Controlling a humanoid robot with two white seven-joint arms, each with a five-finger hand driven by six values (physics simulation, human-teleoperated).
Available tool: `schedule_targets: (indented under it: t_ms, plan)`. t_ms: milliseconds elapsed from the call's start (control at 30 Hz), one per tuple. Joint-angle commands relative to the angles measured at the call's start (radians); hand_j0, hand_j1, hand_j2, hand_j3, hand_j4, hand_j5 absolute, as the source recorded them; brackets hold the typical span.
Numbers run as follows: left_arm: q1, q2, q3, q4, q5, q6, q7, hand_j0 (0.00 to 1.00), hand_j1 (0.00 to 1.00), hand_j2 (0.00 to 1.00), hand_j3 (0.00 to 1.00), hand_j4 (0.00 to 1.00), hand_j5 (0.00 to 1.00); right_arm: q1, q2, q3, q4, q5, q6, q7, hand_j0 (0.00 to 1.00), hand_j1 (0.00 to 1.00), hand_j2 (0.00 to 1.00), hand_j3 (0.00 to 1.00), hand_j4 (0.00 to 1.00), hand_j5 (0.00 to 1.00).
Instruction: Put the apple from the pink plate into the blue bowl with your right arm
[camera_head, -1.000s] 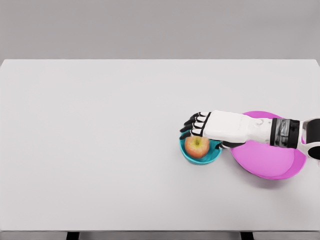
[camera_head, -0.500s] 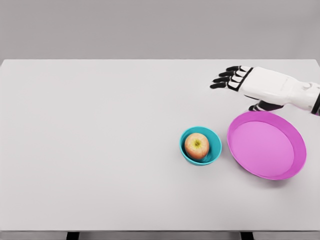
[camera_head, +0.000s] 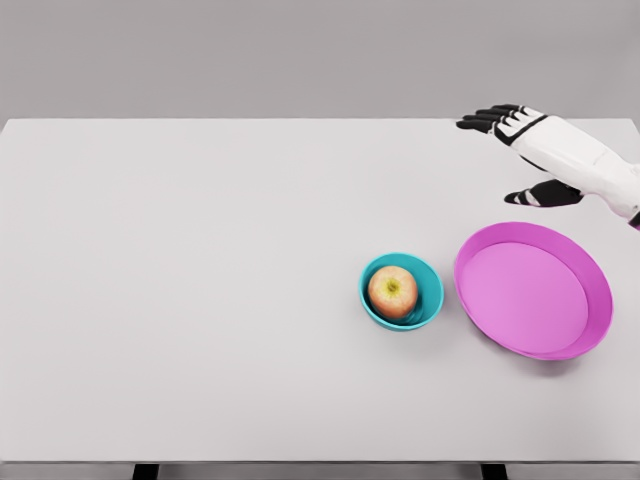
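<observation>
Here, seen from my head camera, a wide white counter (camera_head: 200, 300) fills most of the view, with a plain grey wall behind its far edge. My right hand (camera_head: 545, 150) hovers above the far right corner of the counter, its white arm coming in from the right edge of the picture. The hand is spread and holds nothing: the dark fingertips (camera_head: 482, 120) point left along the far edge, and the thumb hangs a little lower, toward the plate.

The apple (camera_head: 393, 291), red and yellow with its stem dimple up, sits inside the blue bowl (camera_head: 428, 290). The bowl stands right of the counter's middle, nearer the front edge than the far one. Just beside it on the right, with a thin strip of bare counter between them, lies the pink plate (camera_head: 590, 300), a broad shallow dish with a raised rim, nothing in it. The plate's right rim comes near the counter's right edge.

My hand is well apart from the bowl and the apple, and it is above and beyond the plate's far rim, not touching it.

The whole left half of the counter is open white surface, as is the strip along the front edge. Bowl and plate are the only things standing on it. My left arm does not show.
</observation>
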Motion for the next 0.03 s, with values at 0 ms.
schedule_targets:
  t_ms: [0]
  plan:
    - [0.002, 0.0, -0.002, 0.0, 0.001, -0.001, 0.0, 1.0, 1.0, 1.0, 1.0, 1.0, 1.0, 0.0, 0.001, -0.003, 0.019, -0.004, 0.003, -0.001, 1.0, 1.0, 1.0, 1.0, 1.0, 1.0]
